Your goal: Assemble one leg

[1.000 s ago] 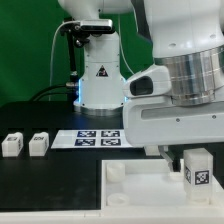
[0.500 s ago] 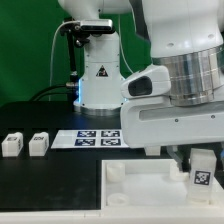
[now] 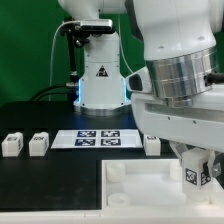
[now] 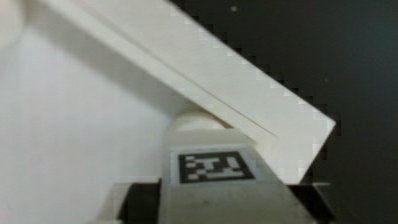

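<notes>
My gripper (image 3: 197,166) is shut on a leg (image 3: 196,174), a small white block with a marker tag on its face. It holds the leg at the near right corner of the large flat white square piece (image 3: 130,186), at or just above its surface; I cannot tell if they touch. In the wrist view the leg (image 4: 215,160) sits between the dark fingers (image 4: 146,203), above the square piece's raised edge (image 4: 214,80). Two more legs (image 3: 11,145) (image 3: 38,144) lie at the exterior view's left. Another leg (image 3: 151,143) lies behind the square piece.
The marker board (image 3: 98,138) lies on the black table behind the square piece. The robot's white base (image 3: 100,80) stands behind it. My arm's large wrist housing (image 3: 180,80) fills the exterior view's upper right.
My wrist has tilted and turned, and the held leg has shifted slightly over the corner. The move uncovers a leg behind the square piece. The other legs have not moved.
</notes>
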`<control>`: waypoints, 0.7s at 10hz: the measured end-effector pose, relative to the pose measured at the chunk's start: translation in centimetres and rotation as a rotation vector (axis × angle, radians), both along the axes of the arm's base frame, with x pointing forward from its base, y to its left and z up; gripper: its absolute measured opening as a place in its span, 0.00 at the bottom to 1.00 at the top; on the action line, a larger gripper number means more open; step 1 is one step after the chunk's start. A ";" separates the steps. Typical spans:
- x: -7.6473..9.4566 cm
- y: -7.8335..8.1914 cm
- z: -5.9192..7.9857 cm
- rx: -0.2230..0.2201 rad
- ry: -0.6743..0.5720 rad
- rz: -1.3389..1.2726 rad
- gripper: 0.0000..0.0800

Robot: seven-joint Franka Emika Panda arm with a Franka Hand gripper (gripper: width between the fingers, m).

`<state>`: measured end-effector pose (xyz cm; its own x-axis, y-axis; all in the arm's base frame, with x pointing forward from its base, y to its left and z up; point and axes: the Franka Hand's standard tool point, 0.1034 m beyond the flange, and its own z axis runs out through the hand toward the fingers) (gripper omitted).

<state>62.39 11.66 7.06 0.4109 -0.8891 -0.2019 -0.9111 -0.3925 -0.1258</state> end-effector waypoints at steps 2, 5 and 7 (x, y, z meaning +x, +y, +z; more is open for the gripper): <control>0.1 0.1 -0.1 0.055 0.056 -0.235 0.37; 0.0 0.2 -0.2 0.052 0.042 -0.170 0.37; -0.1 0.2 0.0 0.011 -0.007 0.083 0.59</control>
<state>62.33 11.87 7.04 0.4846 -0.8496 -0.2083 -0.8745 -0.4654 -0.1365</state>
